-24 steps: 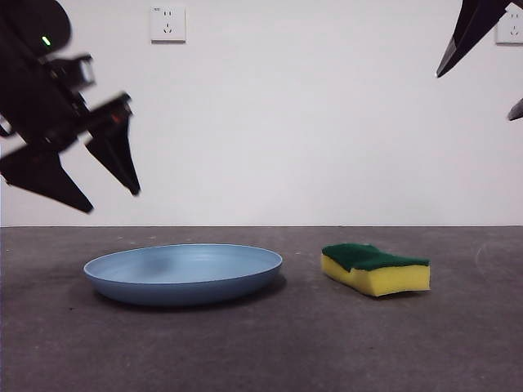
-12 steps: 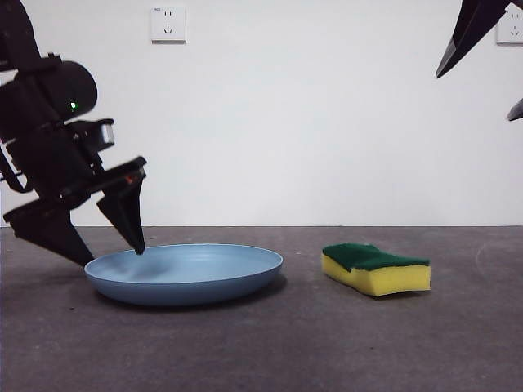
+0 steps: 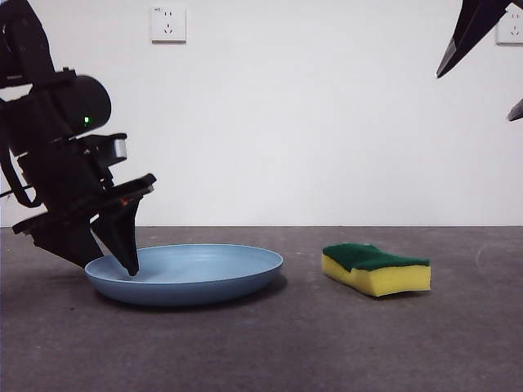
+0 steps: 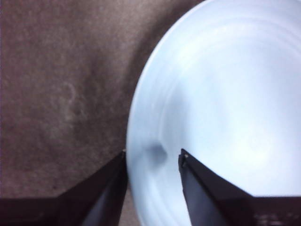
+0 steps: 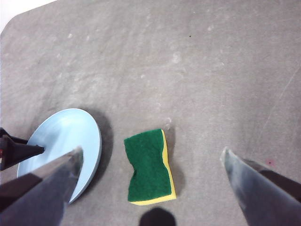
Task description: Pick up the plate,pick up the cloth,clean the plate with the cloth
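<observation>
While you were watching, the left gripper (image 3: 105,249) dropped from well above the plate (image 3: 196,273) right down onto its rim, so you're basically at the grab now. Its jaws are spread a moderate width and straddle the edge, one tip inside the bowl and one outside over the table (image 4: 56,84), with nothing clamped yet. That means the plate pickup is the step in hand, and I'd guess closing on the rim comes next. The plate itself hasn't budged and sits flat, with the sponge (image 3: 376,269) off to the side of it, well apart, on the side away from the left gripper. Your right gripper (image 5: 150,162) hangs high above the sponge, away from the plate, jaws wide open and empty. On materials: the plate is smooth matte light blue, round, shallow, with a low thin rim, so it could slip if the pinch is shallow. The sponge is thick yellow foam under a rough dark green scouring layer, with pinched wavy sides. The table is dull grey and slightly mottled.
</observation>
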